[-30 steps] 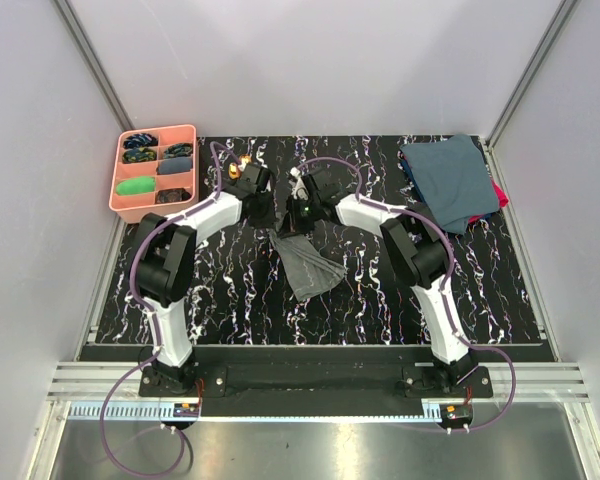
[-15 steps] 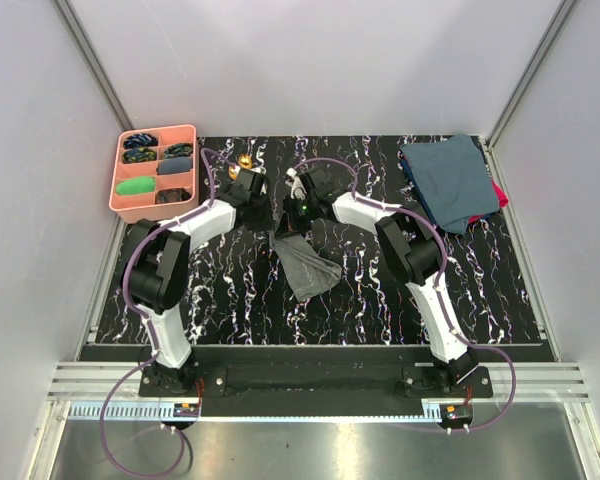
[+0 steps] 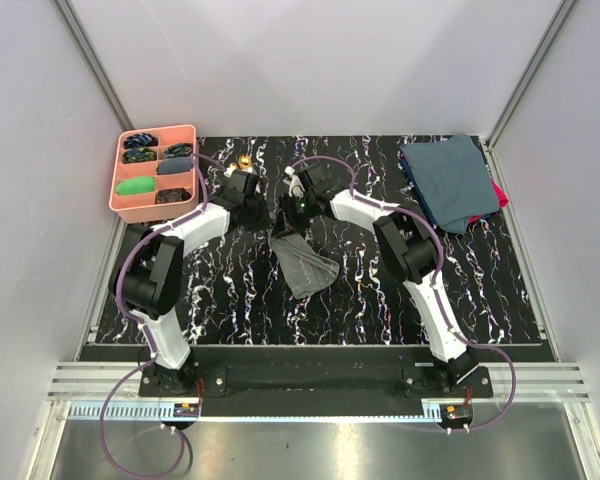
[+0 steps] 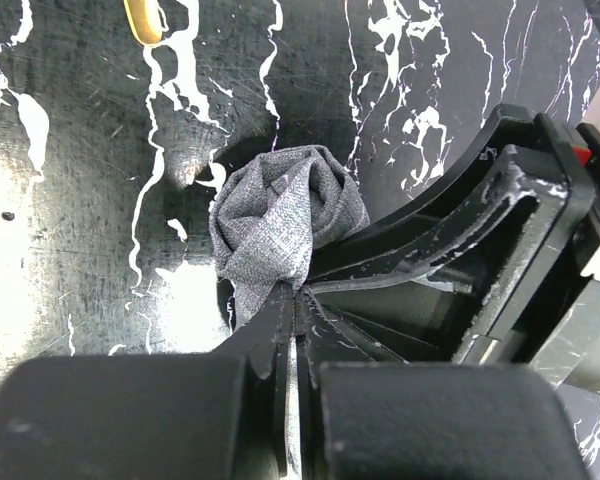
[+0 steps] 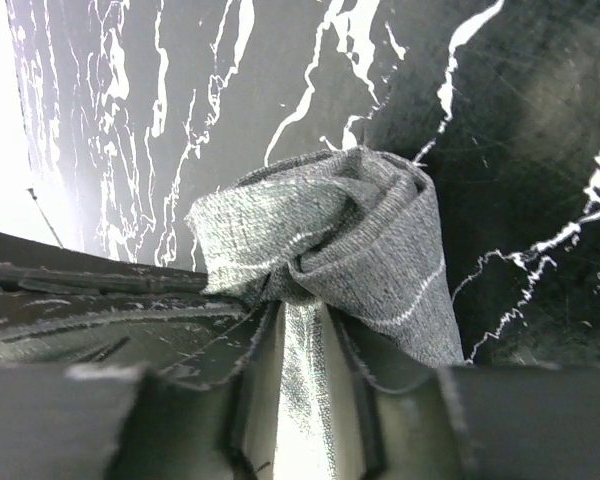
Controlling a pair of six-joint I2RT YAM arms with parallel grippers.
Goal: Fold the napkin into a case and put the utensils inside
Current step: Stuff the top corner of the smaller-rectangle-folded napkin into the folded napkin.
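The grey napkin (image 3: 304,264) lies bunched on the black marbled table, its far end lifted between both grippers. My left gripper (image 3: 263,212) is shut on a gathered fold of the napkin (image 4: 280,215), as the left wrist view shows (image 4: 295,295). My right gripper (image 3: 288,214) faces it from the right. In the right wrist view its jaws (image 5: 302,305) stand parted, with a strip of napkin (image 5: 350,225) still lying between them. One gold utensil (image 3: 244,161) lies behind the left gripper, its handle just showing in the left wrist view (image 4: 145,20). No finished case shows.
A pink compartment tray (image 3: 193,160) with small dark and green items sits at the far left. A pile of dark teal cloths (image 3: 448,180) over something red lies at the far right. Grey walls close in the table on three sides.
Both grippers have shifted a little left with the napkin's far end. The right jaws, which were tight on the cloth, have parted. The left gripper stays shut.
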